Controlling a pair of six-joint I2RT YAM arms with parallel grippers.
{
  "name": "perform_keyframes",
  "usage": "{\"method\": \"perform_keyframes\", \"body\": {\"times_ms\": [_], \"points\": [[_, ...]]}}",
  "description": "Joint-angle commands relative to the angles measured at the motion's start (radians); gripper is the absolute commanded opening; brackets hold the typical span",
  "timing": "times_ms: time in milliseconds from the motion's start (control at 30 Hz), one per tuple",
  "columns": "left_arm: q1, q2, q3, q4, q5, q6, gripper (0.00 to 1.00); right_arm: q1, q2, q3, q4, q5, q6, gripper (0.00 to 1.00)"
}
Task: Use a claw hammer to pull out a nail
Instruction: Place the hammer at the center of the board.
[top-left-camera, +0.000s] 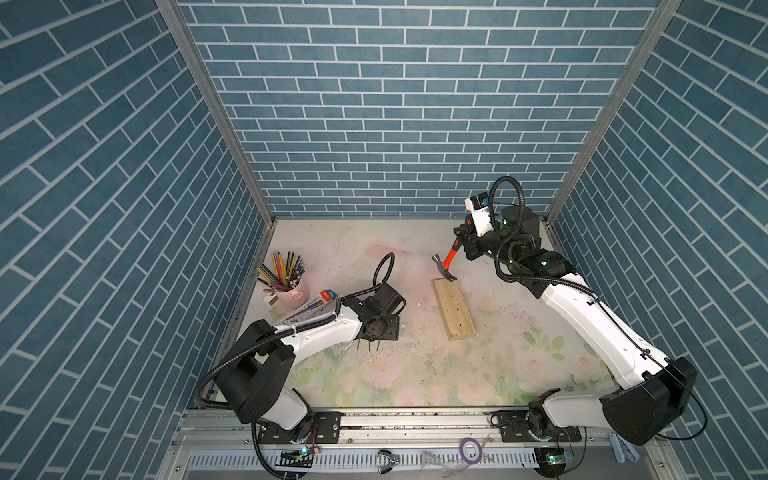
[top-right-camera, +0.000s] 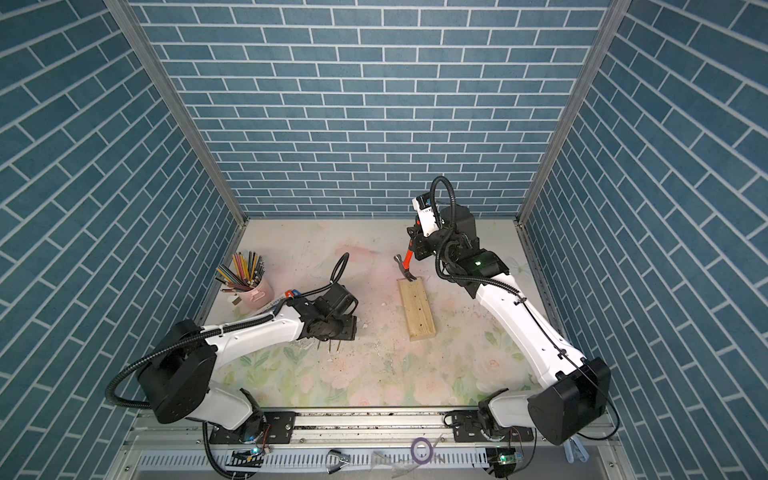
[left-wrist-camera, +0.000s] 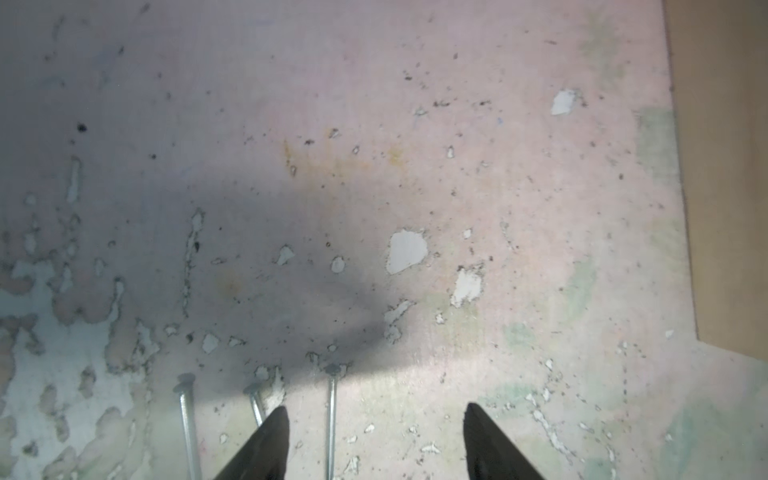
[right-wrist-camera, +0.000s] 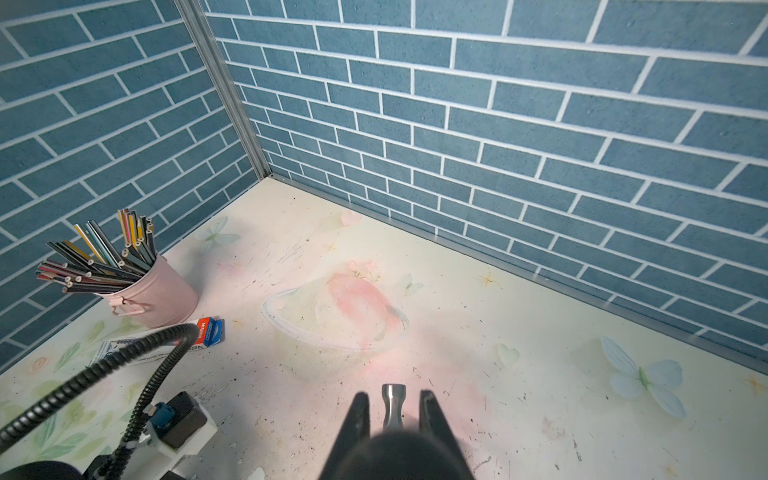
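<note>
Claw hammer (top-left-camera: 446, 262): silver head, orange-red handle, clamped in R tool (right-wrist-camera: 394, 400); L tool (left-wrist-camera: 376, 411) wide.

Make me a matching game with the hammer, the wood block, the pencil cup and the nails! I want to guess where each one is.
Things
1. silver-headed claw hammer with an orange handle
2. pale rectangular wooden block
3. pink metal cup full of coloured pencils
4. three thin silver nails

Places
A. lying loose on the table by the open left gripper
B. held in the shut right gripper
C. standing near the blue brick wall
D. lying flat mid-table, small holes on top

Pairs: 1-B, 2-D, 3-C, 4-A
</note>
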Motion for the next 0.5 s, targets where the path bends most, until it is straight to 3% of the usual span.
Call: {"method": "perform_keyframes", "body": {"times_ms": [0,100,467], "points": [[0.002,-0.038,0.029,0.040,-0.026,0.027,0.82,-0.002,-0.022,0.052,0.097,0.002,-0.031,0.00],[0.002,-0.061,0.040,0.082,-0.020,0.059,0.86,-0.002,-0.022,0.056,0.096,0.002,-0.032,0.00],[0.001,-0.167,0.077,0.336,-0.024,0.224,0.86,-0.012,-0.022,0.102,0.039,-0.016,-0.007,0.00]]}}
